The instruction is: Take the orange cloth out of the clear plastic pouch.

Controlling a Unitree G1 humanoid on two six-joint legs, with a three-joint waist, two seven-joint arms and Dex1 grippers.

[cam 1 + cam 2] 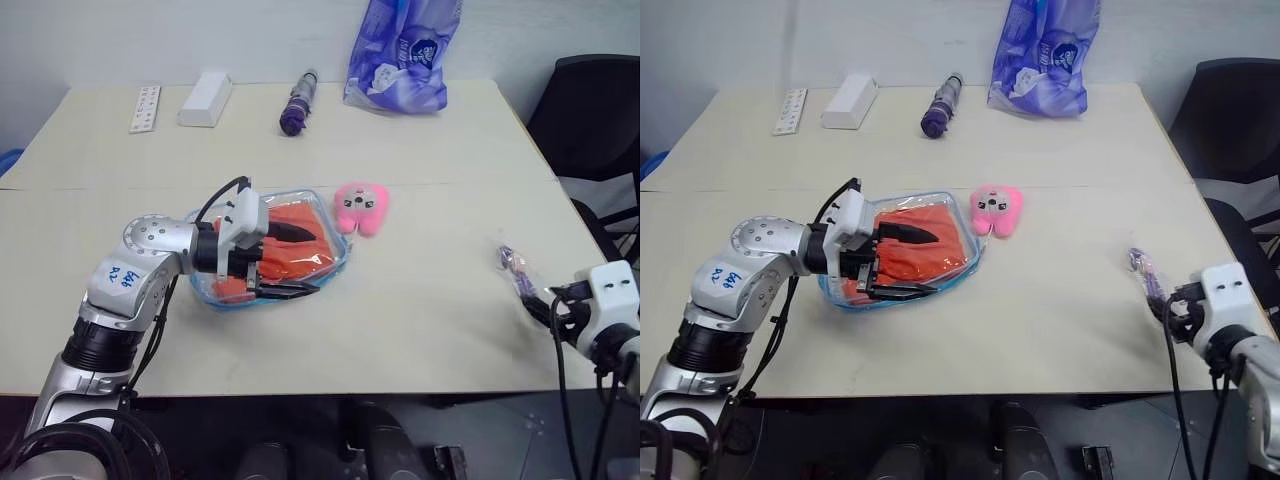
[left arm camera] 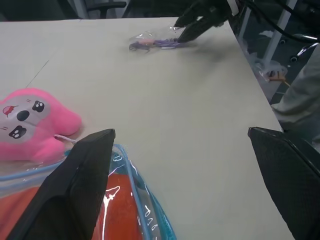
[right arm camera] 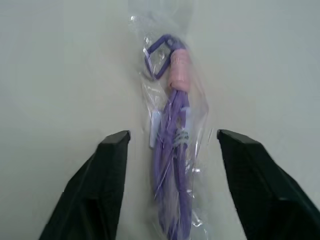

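The clear plastic pouch (image 1: 338, 262) with light blue trim lies flat left of the table's middle. The orange cloth (image 1: 305, 216) is folded inside it. My left gripper (image 1: 305, 262) hovers open just over the pouch, one finger above the cloth and one along the pouch's near edge; in the left wrist view its fingers (image 2: 90, 165) spread wide, one over the cloth (image 2: 117, 210) and the other over the bare table. My right gripper (image 3: 173, 134) is open at the table's right near edge, its fingers either side of a small purple item in a clear wrapper (image 3: 172, 130) that lies on the table.
A pink plush toy (image 1: 360, 208) sits right beside the pouch. At the back stand a purple-blue printed bag (image 1: 400, 55), a dark purple folded item (image 1: 297, 103), a white box (image 1: 205, 100) and a white strip (image 1: 145, 108). A black chair (image 1: 590, 110) is at the right.
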